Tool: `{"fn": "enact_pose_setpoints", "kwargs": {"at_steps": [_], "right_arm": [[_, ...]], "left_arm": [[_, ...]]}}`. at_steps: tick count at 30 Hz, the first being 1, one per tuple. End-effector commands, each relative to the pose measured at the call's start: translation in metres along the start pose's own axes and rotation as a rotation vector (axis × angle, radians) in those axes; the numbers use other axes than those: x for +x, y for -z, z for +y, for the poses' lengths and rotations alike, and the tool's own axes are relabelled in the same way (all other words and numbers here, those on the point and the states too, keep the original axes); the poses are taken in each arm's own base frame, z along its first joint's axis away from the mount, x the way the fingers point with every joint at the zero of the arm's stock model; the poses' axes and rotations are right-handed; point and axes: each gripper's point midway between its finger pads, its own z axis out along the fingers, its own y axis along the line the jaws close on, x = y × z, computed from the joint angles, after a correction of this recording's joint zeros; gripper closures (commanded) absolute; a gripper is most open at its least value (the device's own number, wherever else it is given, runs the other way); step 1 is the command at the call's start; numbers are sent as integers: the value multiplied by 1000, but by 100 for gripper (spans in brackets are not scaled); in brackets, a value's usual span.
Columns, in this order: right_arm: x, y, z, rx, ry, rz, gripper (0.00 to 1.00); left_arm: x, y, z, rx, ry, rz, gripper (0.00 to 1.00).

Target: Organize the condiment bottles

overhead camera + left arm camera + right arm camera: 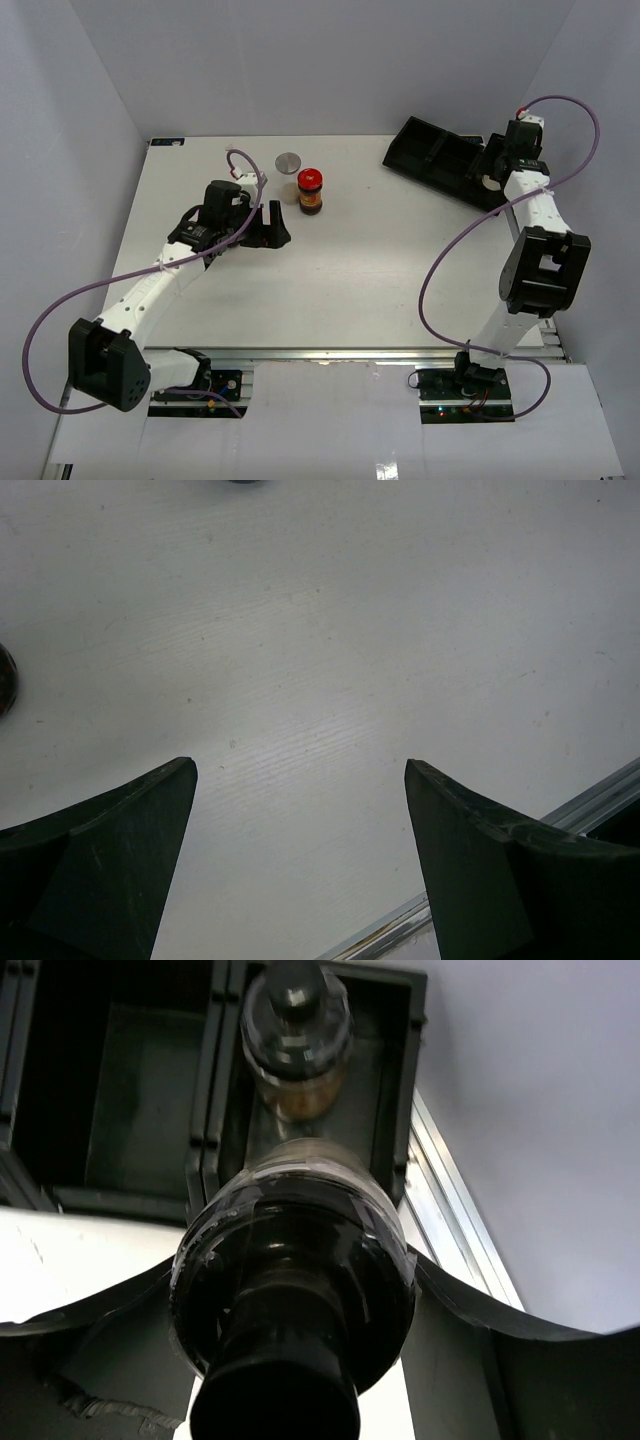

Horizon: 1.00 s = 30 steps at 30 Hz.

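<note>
Left jaws gape over white table (380, 260), grey walls (320, 60).

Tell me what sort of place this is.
Probably a robotics lab test cell: bare white tabletop, plain white enclosure walls, and a silver aluminium mounting rail along the near edge.

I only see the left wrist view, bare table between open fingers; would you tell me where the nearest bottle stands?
Observer: A red-capped jar stands upright close beside the left gripper, not touching it.
Operator: Is the right arm free?
Observer: No, the right gripper is shut on a black-topped bottle over the black tray.
Operator: Is the tray empty?
Observer: No, one amber-filled bottle already stands in it.
</note>
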Motion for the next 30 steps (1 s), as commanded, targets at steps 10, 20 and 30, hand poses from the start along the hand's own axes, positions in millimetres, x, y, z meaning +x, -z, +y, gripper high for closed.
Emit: {"fn": "enact_pose_setpoints", "kwargs": {"at_steps": [10, 20, 30], "right_arm": [[-63, -50, 12, 0, -16, -157, 77], [-33, -67, 2, 44, -4, -137, 74], [-12, -79, 0, 49, -17, -110, 43]], "left_arm": [[-15, 19, -15, 64, -27, -88, 4], [-18, 18, -15, 60, -28, -92, 4], [-17, 16, -10, 37, -25, -88, 4]]}}
